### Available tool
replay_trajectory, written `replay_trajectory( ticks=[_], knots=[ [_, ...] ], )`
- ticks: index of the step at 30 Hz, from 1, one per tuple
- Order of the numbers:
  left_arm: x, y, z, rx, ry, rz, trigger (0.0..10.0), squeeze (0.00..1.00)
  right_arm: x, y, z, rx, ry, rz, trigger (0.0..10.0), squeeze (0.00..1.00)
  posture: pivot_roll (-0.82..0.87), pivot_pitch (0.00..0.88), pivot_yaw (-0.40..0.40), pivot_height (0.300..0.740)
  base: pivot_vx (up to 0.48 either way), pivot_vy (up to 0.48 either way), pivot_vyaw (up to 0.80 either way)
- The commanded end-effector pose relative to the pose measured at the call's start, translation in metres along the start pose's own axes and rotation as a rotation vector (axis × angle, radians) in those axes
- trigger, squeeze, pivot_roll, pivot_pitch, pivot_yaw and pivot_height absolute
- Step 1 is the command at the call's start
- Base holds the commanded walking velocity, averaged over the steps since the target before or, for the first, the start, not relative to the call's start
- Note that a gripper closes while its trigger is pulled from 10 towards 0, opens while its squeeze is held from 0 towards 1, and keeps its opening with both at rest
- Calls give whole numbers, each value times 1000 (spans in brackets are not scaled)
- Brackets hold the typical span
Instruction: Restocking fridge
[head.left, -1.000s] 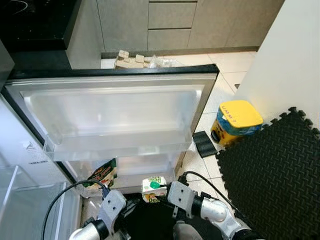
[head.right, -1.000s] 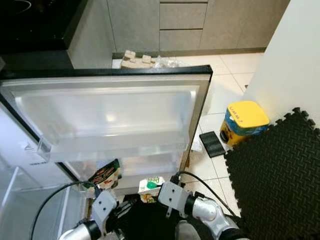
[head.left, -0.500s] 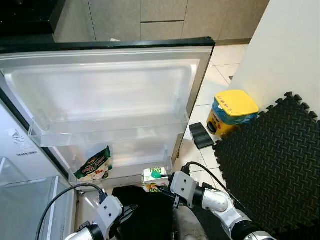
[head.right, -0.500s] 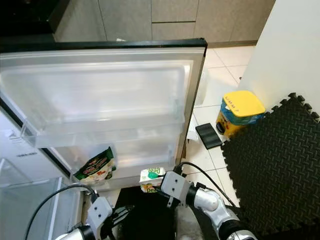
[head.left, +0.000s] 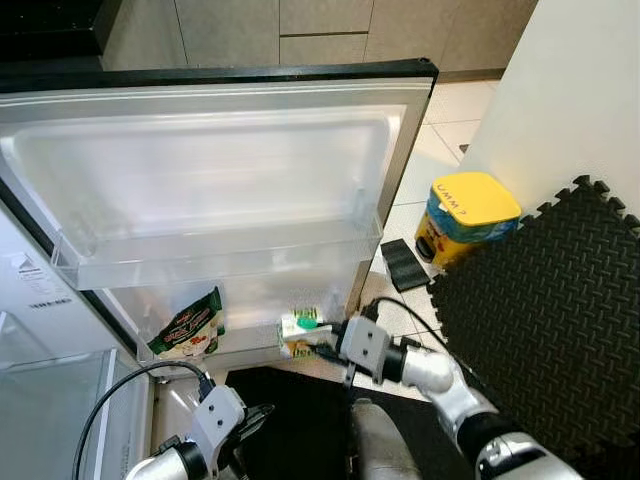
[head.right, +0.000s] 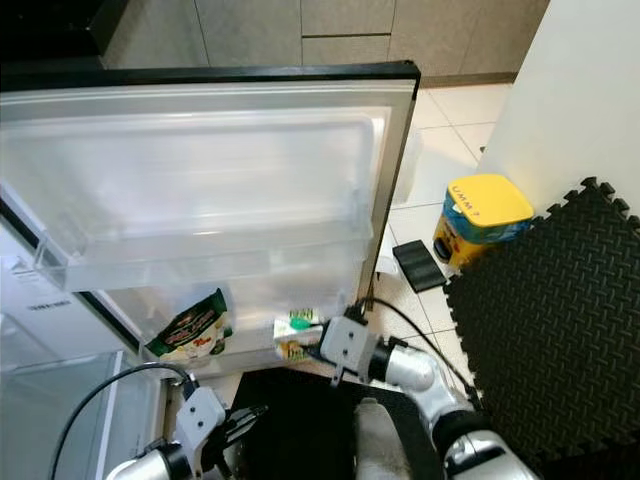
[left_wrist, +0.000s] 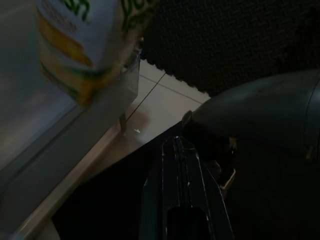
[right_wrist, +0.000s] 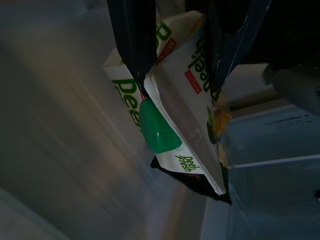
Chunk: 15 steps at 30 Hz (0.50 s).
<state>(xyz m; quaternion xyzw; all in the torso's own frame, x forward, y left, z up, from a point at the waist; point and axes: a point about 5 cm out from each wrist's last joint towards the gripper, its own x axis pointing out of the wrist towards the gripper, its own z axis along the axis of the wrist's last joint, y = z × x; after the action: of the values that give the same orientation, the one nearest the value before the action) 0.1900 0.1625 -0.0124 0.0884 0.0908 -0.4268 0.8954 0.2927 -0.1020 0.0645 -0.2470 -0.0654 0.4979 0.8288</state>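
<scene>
The open fridge door is facing the robot, its upper shelf bare, its bottom door shelf carrying a green snack bag at the hinge-side end. The right gripper is clamping a juice carton with a green cap, holding it at the free end of that bottom shelf — the placing step, as I judge it. Next it needs lowering the carton behind the shelf rail, upright, before letting go. The left gripper, fingers pressed together and holding nothing, is hanging low below the door — idle.
</scene>
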Motion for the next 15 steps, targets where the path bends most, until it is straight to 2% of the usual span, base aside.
replay_trajectory(
  ticks=[1, 11, 15],
  knots=[
    [-10, -1, -5, 15, 29, -6, 10000, 0, -1, -4, 4, -20, -35, -16, 10000, 0, -64, 157, -44, 628, 0, 0, 0],
    [-11, -2, 7, 51, -27, -13, 10000, 0, 5, -12, 9, -56, -40, -23, 10000, 0, -42, 169, -44, 628, 0, 0, 0],
    [-8, 0, 23, 80, -84, -24, 10000, 0, 9, -22, 13, -85, -29, -40, 10000, 0, -22, 182, -43, 628, 0, 0, 0]
  ],
)
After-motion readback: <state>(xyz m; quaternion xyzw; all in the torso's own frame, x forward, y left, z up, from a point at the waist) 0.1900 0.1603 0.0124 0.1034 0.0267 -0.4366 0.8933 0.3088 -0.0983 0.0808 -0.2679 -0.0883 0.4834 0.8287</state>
